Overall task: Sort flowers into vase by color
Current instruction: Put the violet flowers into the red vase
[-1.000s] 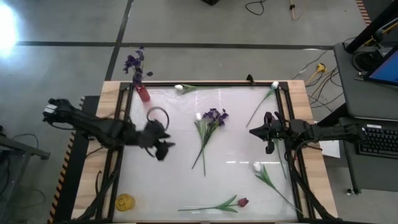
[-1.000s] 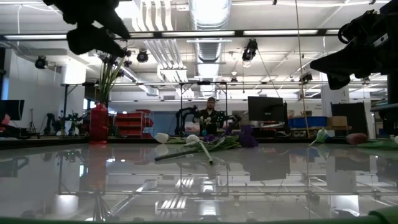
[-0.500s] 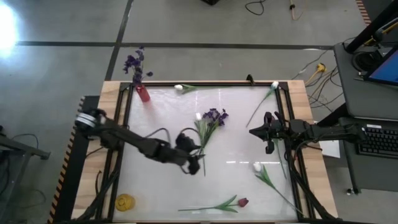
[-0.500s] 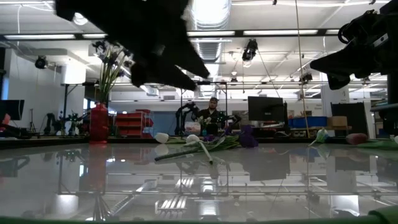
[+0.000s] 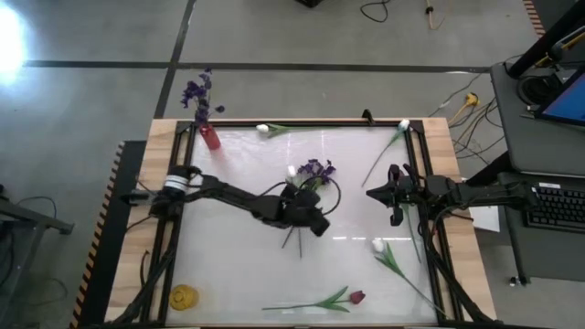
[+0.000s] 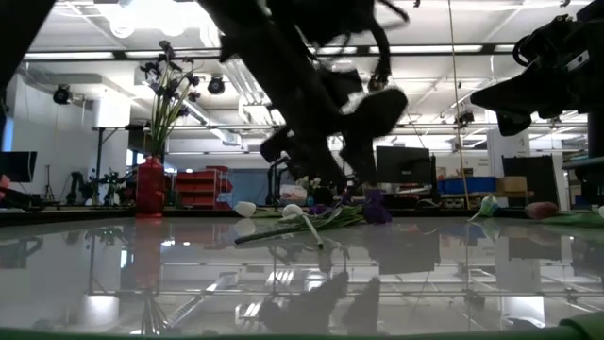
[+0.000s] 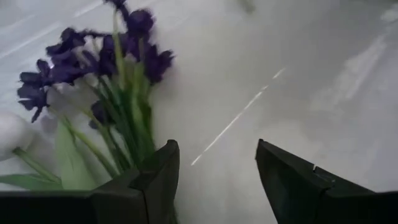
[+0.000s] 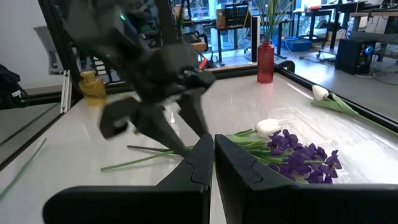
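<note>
A bunch of purple blossoms [image 5: 316, 170] lies mid-table with a white tulip bud [image 5: 292, 171]; their green stems [image 5: 299, 236] run toward the near edge. My left gripper [image 5: 311, 217] hangs open just above these stems; in its wrist view the purple bunch [image 7: 106, 56] lies beside one finger [image 7: 163, 168]. A dark red tulip [image 5: 356, 297] lies near the near edge. White tulips lie at the far edge [image 5: 263, 129], the far right corner [image 5: 403, 125] and right of centre [image 5: 377, 244]. My right gripper [image 5: 384, 195] waits shut at the right side.
A red vase [image 5: 210, 138] holding purple flowers stands at the far left corner. A yellow vase [image 5: 185, 296] stands at the near left corner. A dark frame rims the glossy table [image 5: 228, 265]. Bare surface lies left of the bunch and between it and my right arm.
My left arm has swept from the table's left side toward the middle and come down over the stems of the purple bunch. The flowers have stayed where they were.
</note>
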Robot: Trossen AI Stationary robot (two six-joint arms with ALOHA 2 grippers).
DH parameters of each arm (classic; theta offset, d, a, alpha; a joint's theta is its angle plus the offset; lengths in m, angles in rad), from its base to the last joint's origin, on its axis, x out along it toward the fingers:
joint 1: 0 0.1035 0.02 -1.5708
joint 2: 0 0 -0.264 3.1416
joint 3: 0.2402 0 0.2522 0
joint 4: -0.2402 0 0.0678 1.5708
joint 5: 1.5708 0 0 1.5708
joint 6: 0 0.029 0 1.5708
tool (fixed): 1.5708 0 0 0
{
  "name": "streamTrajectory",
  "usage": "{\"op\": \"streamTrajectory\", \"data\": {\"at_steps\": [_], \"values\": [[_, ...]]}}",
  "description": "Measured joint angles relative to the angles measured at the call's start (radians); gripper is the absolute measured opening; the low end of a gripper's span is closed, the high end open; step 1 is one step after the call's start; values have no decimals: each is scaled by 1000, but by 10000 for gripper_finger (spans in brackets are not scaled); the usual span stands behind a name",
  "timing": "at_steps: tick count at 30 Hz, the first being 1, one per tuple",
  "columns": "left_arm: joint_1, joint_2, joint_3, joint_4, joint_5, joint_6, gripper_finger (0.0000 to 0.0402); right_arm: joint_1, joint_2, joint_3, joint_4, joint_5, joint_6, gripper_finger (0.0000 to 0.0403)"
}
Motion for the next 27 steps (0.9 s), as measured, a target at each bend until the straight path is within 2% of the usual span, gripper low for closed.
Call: {"op": "streamTrajectory", "data": {"at_steps": [4,10,14,21,27], "values": [[35,86,114,-174,-13,-35,199,0,0,0,0,0,0,9],[35,192,328,-494,-114,-65,199,0,0,0,0,0,0,9],[36,246,440,-611,-87,-84,199,0,0,0,0,0,0,9],[82,277,450,-698,1,-112,195,0,0,0,0,0,0,9],[109,275,445,-665,93,-103,182,0,0,0,0,0,0,9]]}}
